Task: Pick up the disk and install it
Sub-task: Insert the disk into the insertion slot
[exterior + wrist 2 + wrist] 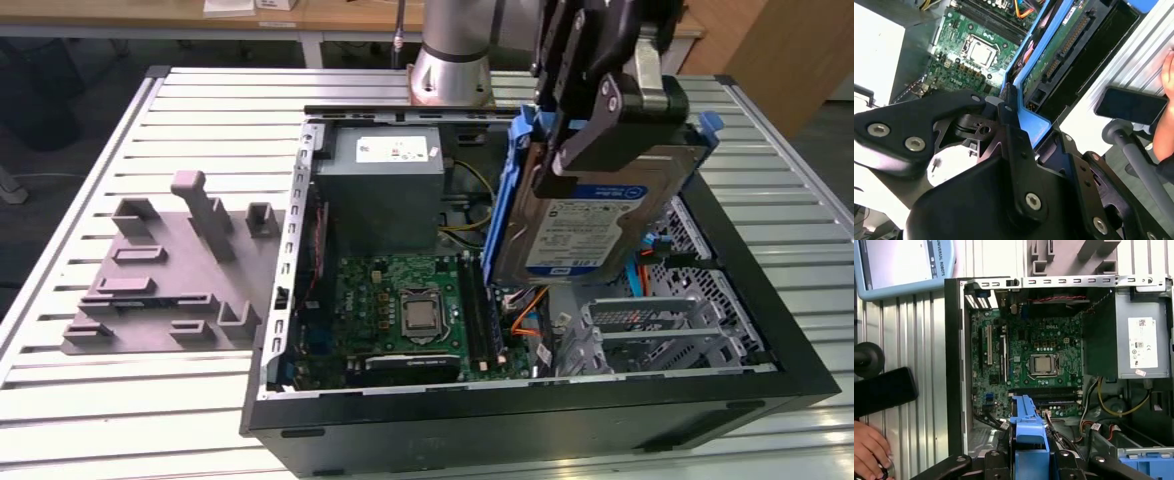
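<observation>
pick done: gripper (577, 160) pinches disk (587, 230), held on edge above the open case (534, 425); install not yet done.

The disk (582, 235) is half covered by the gripper (598, 150). A hand (869, 450) is cut off by the picture edge.

Disk label (582, 235) and power-supply sticker (396, 150) — print unreadable.
</observation>
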Controlling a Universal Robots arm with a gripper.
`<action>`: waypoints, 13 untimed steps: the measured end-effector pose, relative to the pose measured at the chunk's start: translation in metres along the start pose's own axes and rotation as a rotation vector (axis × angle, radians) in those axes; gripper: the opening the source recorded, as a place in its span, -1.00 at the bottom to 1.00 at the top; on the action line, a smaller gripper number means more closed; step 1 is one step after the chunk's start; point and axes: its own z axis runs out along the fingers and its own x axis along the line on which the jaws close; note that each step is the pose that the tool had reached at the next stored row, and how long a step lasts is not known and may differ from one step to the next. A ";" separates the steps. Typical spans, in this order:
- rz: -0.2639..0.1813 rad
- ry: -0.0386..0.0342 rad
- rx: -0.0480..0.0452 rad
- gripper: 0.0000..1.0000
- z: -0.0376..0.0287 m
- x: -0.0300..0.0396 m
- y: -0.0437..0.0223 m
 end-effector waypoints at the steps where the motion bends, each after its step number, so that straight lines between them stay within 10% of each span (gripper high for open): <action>1: 0.000 -0.0003 0.0001 -0.27 0.0004 0.0016 -0.0009; 13: 0.000 -0.0002 -0.0007 -0.27 0.0034 0.0157 -0.0225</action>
